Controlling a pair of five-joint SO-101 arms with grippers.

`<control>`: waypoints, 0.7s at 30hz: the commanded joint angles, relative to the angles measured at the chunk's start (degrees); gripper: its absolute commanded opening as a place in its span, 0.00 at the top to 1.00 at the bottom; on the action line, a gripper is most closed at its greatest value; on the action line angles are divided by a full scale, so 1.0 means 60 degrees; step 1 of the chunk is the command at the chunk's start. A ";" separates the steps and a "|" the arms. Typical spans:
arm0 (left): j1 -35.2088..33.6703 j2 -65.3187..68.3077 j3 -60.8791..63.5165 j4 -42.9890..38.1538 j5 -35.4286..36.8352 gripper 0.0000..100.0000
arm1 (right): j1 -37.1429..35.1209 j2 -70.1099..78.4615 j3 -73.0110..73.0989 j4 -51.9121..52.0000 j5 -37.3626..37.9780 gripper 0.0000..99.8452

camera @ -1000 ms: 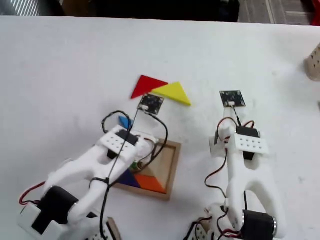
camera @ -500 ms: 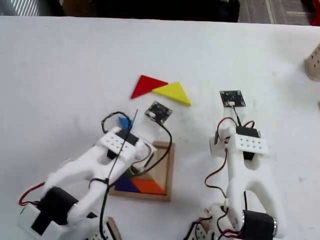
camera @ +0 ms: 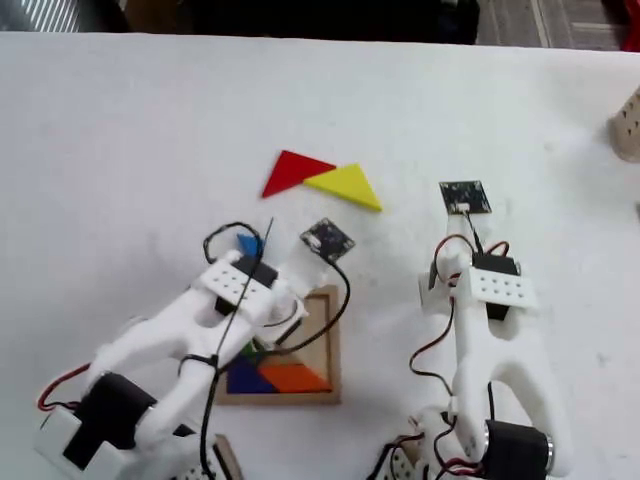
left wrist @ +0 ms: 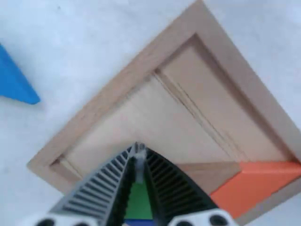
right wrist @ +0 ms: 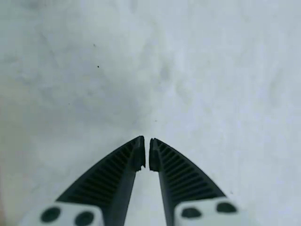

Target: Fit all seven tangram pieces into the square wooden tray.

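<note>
The square wooden tray (camera: 336,360) lies nearest, holding an orange piece (camera: 297,377), a dark blue piece (camera: 250,378) and a green piece (left wrist: 138,200); the rest of its floor is bare. The left fingers (left wrist: 123,165), pressed together and empty, hang over the green piece. The right fingers (right wrist: 136,155), nearly closed on nothing, sit above open counter (camera: 120,130). Beyond the tray lies a blue piece (camera: 247,243); farther off, a red triangle (camera: 292,172) and a yellow triangle (camera: 347,185) touch.

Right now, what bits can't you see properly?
High view: the left arm covers part of the tray and the pieces in it.
Left wrist view: the left gripper hides most of the green piece.
Left wrist view: the blue piece is cut off by the edge.
</note>
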 commanded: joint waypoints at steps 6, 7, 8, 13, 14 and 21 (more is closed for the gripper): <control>-0.0095 -0.0242 -0.0821 0.0352 -0.0615 0.98 | -0.0081 -0.0286 -0.0073 -0.0198 0.0117 0.98; -0.0095 -0.0242 -0.0864 0.0352 -0.0615 0.98 | -0.0081 -0.0286 -0.0073 -0.0198 0.0117 0.98; -0.0095 -0.0242 -0.0908 0.0352 -0.0615 0.98 | -0.0081 -0.0286 -0.0073 -0.0198 0.0117 0.98; -0.0095 -0.0432 -0.0938 0.0352 -0.0601 0.98 | -0.0081 -0.0286 -0.0073 -0.0198 0.0117 0.98; -0.0095 -0.0637 -0.0908 0.0352 -0.0601 0.98 | -0.0081 -0.0286 -0.0073 -0.0198 0.0117 0.98; -0.1912 -0.2703 -0.0337 0.0132 0.1128 0.98 | -0.0081 -0.0286 -0.0073 -0.0198 0.0117 0.98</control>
